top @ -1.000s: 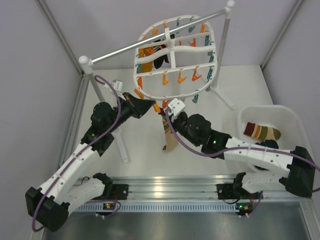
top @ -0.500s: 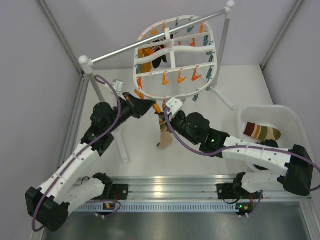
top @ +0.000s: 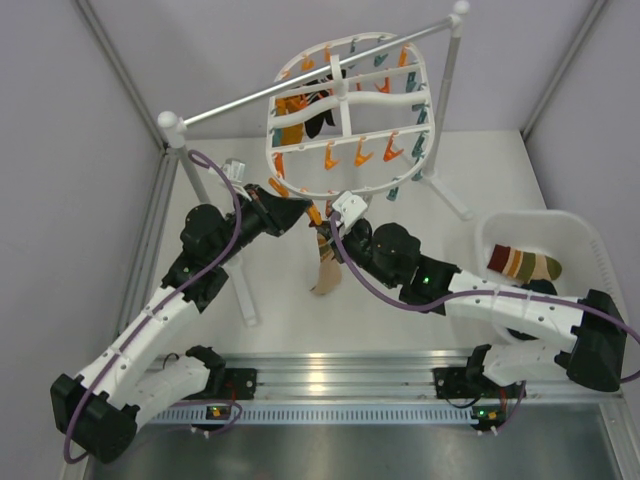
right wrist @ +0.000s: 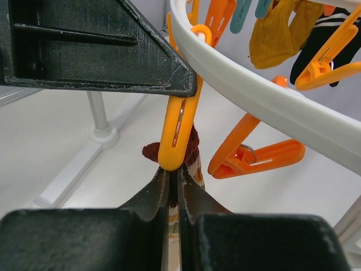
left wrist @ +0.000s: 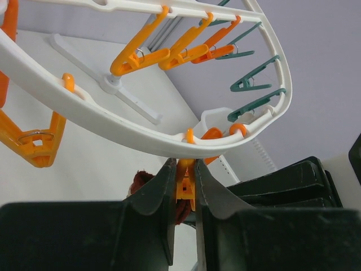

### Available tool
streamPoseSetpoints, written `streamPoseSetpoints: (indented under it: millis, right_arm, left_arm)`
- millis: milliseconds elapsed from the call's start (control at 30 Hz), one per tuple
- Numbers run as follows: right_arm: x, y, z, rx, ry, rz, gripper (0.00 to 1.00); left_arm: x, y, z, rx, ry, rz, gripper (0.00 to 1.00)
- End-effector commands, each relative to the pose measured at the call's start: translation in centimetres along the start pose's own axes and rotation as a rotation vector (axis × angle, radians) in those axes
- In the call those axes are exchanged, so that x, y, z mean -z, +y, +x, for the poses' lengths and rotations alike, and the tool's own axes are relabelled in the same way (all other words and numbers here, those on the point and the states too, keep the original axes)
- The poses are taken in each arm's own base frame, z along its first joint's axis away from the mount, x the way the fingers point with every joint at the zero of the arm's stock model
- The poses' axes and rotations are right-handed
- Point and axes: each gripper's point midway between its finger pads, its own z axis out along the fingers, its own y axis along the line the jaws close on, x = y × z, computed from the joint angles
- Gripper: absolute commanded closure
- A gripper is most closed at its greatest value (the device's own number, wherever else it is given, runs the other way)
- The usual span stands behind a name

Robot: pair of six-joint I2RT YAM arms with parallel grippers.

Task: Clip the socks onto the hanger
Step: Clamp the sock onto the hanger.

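At the near rim of the hanger [right wrist: 271, 104], the left pincer [left wrist: 184, 169] pinches the upper end of an orange peg [right wrist: 177, 132] that hangs straight down. Directly beneath it, the right pincer [right wrist: 171, 174] is pressed together on the striped sock [right wrist: 194, 148]. The sock's dark-red cuff sits just behind the peg's lower tip, its length trailing down toward the counter [top: 290, 300], so the right arm looks best placed to lift it straight up; whether the peg already bites it I cannot tell.

You have a thin grey metal rail [top: 240, 101] slanting across the back of the white table [top: 285, 320], carried on two white posts [top: 172, 130]. On your right sits a white plastic tub [top: 545, 216]; a ribbed aluminium strip [top: 340, 372] lines the near edge.
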Motion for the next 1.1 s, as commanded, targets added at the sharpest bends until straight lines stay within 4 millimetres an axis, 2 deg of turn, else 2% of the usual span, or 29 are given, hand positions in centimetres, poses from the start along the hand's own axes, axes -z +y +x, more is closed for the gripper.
streamPoseSetpoints:
  millis: [0,233,333,433,467,533,633,700,767,867,1067]
  right_arm:
    - [-0.1,-0.4,-5.1,-0.051,-0.131,0.033,1.00]
    - [-0.1,-0.7,-4.8,-0.045,-0.124,0.044,1.00]
    - [-0.3,-0.7,-4.7,-0.042,-0.121,0.045,1.00]
    - [-0.4,-0.7,-4.8,-0.043,-0.122,0.045,1.00]
    - [-0.4,-0.7,-4.8,-0.042,-0.121,0.045,1.00]
    - [-0.4,-0.6,-4.9,-0.044,-0.121,0.043,1.00]
    - [-0.4,-0.3,-4.6,-0.039,-0.112,0.024,1.00]
    - [-0.4,-0.1,-4.5,-0.036,-0.112,0.013,0.92]
    - [-0.3,0.0,-4.4,-0.021,-0.108,0.001,0.79]
    - [-0.3,0.2,-4.5,-0.003,-0.101,-0.013,0.67]
    - [1.4,0.4,-4.1,0.040,-0.063,-0.062,0.56]
  left_arm:
    - [0.0,-0.5,-0.8,-0.011,-0.031,0.008,0.75]
    - [0.3,-0.7,-2.3,-0.036,-0.078,-0.016,0.56]
    - [0.5,-1.2,-2.8,-0.040,-0.093,-0.004,0.52]
    - [0.9,-1.6,-3.1,-0.046,-0.102,0.006,0.43]
    - [1.2,-1.9,-3.2,-0.048,-0.109,0.012,0.35]
    - [1.5,-2.0,-3.3,-0.057,-0.113,0.013,0.28]
    - [2.0,-1.9,-3.5,-0.061,-0.117,-0.007,0.23]
    - [2.3,-1.5,-3.4,-0.068,-0.120,-0.031,0.23]
    - [2.7,-1.5,-3.6,-0.075,-0.124,-0.038,0.23]
    - [3.0,-1.2,-3.6,-0.082,-0.125,-0.056,0.23]
    - [3.0,-0.6,-4.5,-0.111,-0.160,-0.085,0.23]
